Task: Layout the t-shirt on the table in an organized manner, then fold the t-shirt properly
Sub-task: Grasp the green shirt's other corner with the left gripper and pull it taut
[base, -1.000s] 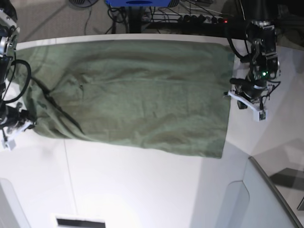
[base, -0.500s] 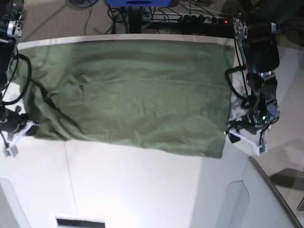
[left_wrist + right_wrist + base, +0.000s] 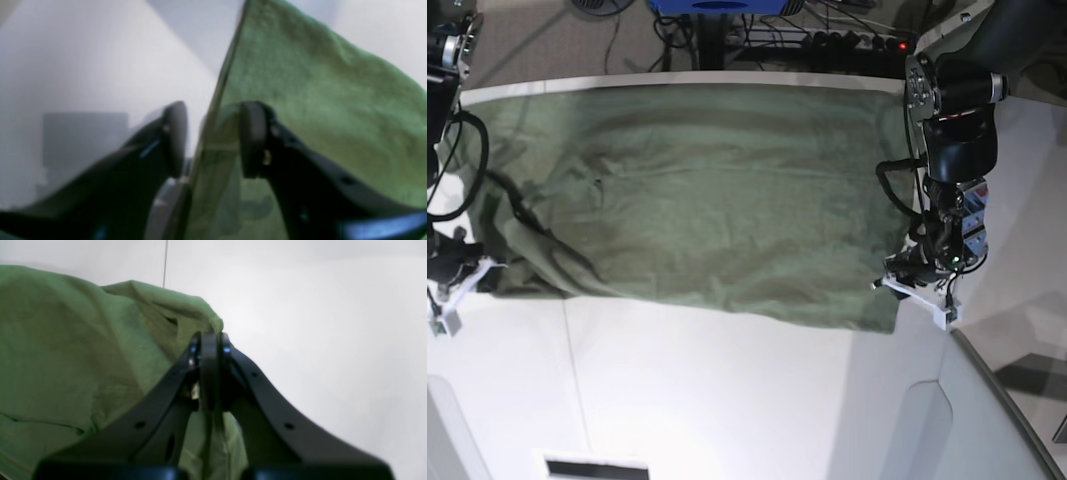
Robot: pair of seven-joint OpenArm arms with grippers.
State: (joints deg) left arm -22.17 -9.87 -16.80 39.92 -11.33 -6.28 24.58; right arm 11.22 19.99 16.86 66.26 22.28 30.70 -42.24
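Note:
The olive-green t-shirt (image 3: 707, 190) lies spread flat across the white table (image 3: 727, 400), with creases at its left end. My left gripper (image 3: 909, 285) is at the shirt's near right corner. In the left wrist view it (image 3: 213, 140) is open, and the shirt's (image 3: 317, 100) edge runs between the jaws. My right gripper (image 3: 465, 275) is at the shirt's near left corner. In the right wrist view it (image 3: 210, 340) is shut on a bunched fold of the shirt (image 3: 66, 340), just above the table (image 3: 317, 323).
A grey angled panel (image 3: 997, 420) rises at the near right. Cables and a power strip (image 3: 847, 40) lie beyond the table's far edge. A thin dark seam (image 3: 572, 370) runs across the tabletop, and a dark slot (image 3: 597, 467) sits at the near edge.
The left arm has moved along the shirt's right edge towards the near right corner. The right arm has shifted slightly towards the near side with the shirt's left corner in its grip.

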